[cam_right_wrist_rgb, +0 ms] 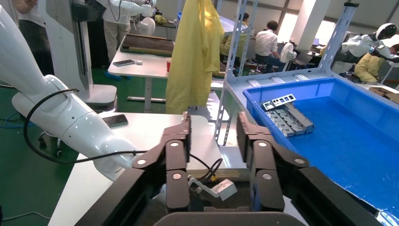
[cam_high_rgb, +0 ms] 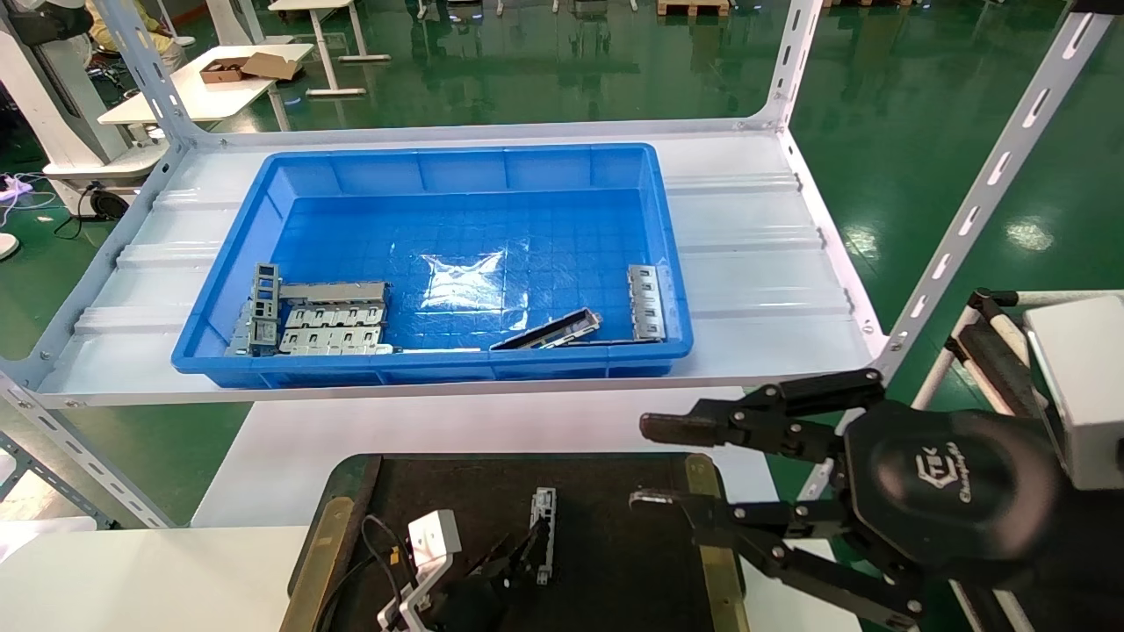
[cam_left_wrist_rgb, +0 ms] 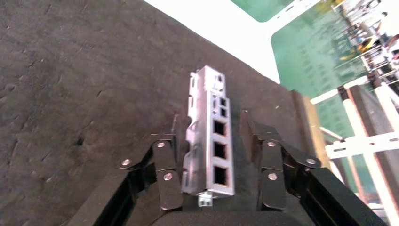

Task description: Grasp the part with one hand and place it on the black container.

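my left gripper (cam_left_wrist_rgb: 214,155) sits low over the black container (cam_high_rgb: 615,562), mostly cut off at the head view's bottom edge. the part (cam_left_wrist_rgb: 209,141) lies flat on the tray between my fingers (cam_left_wrist_rgb: 165,174), which are spread apart, not pinching it. right gripper (cam_high_rgb: 676,465) hangs open beside the tray's right rail.

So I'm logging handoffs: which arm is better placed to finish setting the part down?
Left. Its gripper straddles the part over the black container; the right gripper hangs open beside it.
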### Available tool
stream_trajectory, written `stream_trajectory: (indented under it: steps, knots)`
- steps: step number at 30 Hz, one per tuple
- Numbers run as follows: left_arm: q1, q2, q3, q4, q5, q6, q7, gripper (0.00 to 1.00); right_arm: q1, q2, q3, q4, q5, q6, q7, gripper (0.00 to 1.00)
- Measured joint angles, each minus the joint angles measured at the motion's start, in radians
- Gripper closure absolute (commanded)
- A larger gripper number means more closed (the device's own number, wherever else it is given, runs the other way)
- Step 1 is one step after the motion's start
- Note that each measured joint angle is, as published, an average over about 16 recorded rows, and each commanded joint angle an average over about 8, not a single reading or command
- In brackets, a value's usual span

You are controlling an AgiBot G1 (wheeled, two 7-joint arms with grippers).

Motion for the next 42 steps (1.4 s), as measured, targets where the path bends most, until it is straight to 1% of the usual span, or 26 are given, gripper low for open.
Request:
stream_trajectory:
  steps: [5,11,16,20,27,36,42]
  knots:
    - [-0.003,-0.049,0.023,-0.063,-0.021,0.024,-0.003,0.0,0.0,0.0,0.0,0.0,0.0,0.0,0.0,0.0]
    - [-0.008,-0.136,0.053,-0.162,-0.03,0.082,0.003,0.0,0.0,0.0,0.0,0.0,0.0,0.0,0.0,0.0]
    - [-0.014,-0.218,0.065,-0.244,-0.021,0.159,0.023,0.0,0.0,0.0,0.0,0.0,0.0,0.0,0.0,0.0]
    - [-0.021,-0.277,0.057,-0.294,-0.012,0.243,0.054,0.0,0.0,0.0,0.0,0.0,0.0,0.0,0.0,0.0]
    - [-0.027,-0.358,-0.006,-0.336,-0.024,0.433,0.16,0.0,0.0,0.0,0.0,0.0,0.0,0.0,0.0,0.0]
    - [-0.016,-0.424,-0.127,-0.325,-0.096,0.696,0.362,0.0,0.0,0.0,-0.001,0.0,0.0,0.0,0.0,0.0]
    - [-0.017,-0.46,-0.186,-0.308,-0.14,0.841,0.484,0.0,0.0,0.0,-0.001,0.0,0.0,0.0,0.0,0.0]
